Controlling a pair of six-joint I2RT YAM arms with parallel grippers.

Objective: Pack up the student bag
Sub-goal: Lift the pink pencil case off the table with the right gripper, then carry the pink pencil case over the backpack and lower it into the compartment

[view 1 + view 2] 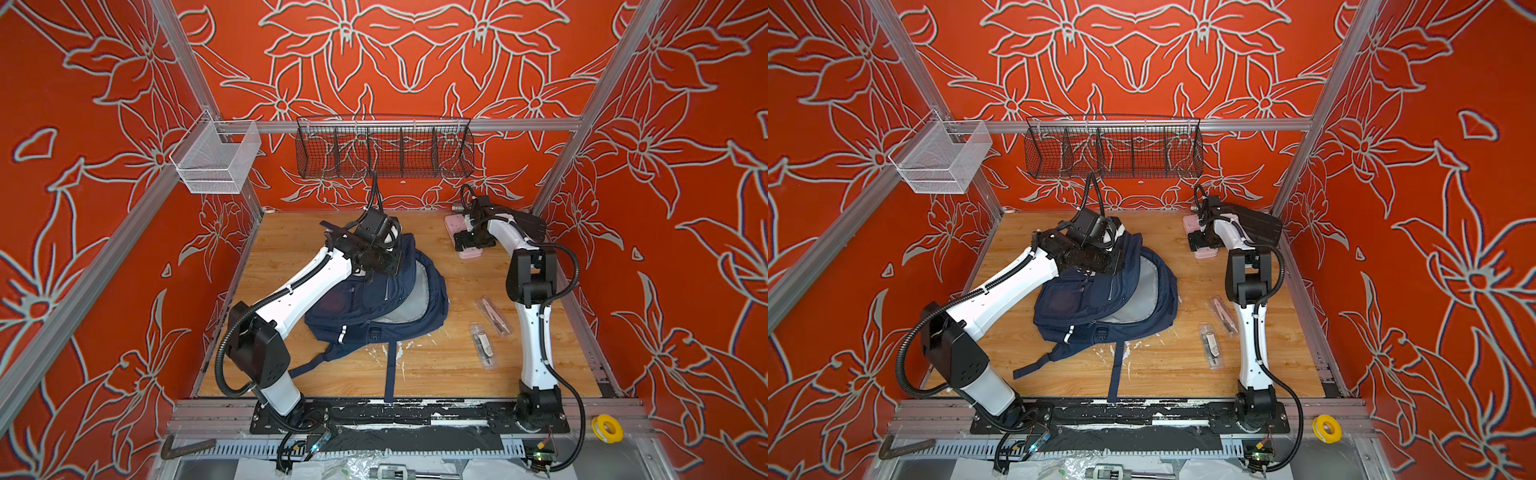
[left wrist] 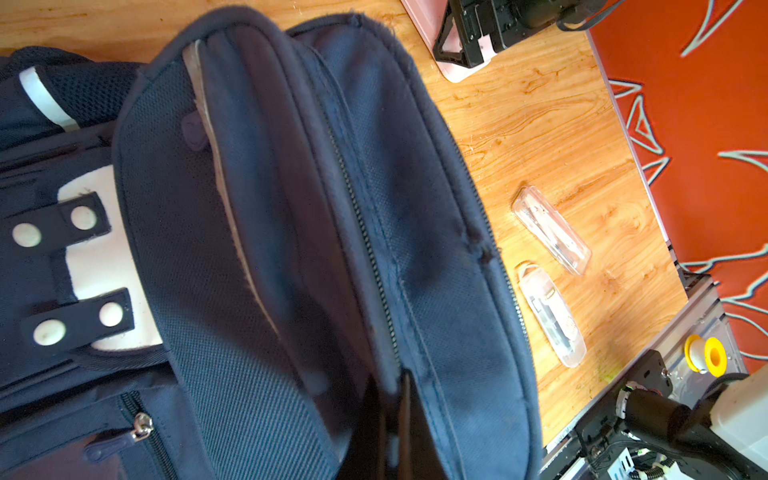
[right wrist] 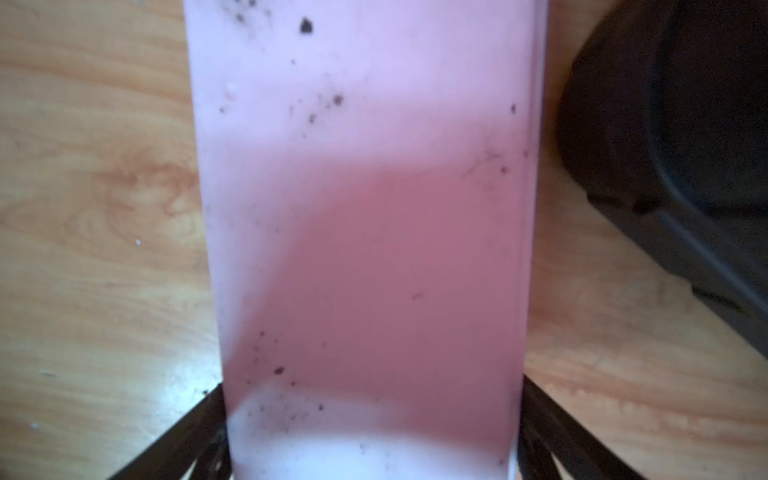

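Observation:
The student bag [image 1: 374,307] [image 1: 1100,303], navy with white patches, lies in the middle of the wooden table, its main zip parted to show grey lining. My left gripper [image 1: 392,264] [image 1: 1113,262] sits at the bag's far top end. In the left wrist view it [image 2: 395,424] is shut on the bag's [image 2: 291,208] zip edge. My right gripper [image 1: 467,245] [image 1: 1202,243] hovers low over a pink case [image 1: 451,222] [image 3: 365,208] at the back right. It [image 3: 372,390] is open, one finger on each side of the case.
Two clear plastic cases [image 1: 494,316] [image 1: 482,345] lie right of the bag. A black ribbed hard case [image 1: 523,222] [image 3: 685,166] sits beside the pink case. Bag straps [image 1: 388,370] trail to the front edge. A black wire basket [image 1: 384,149] and a white mesh basket [image 1: 216,160] hang at the back.

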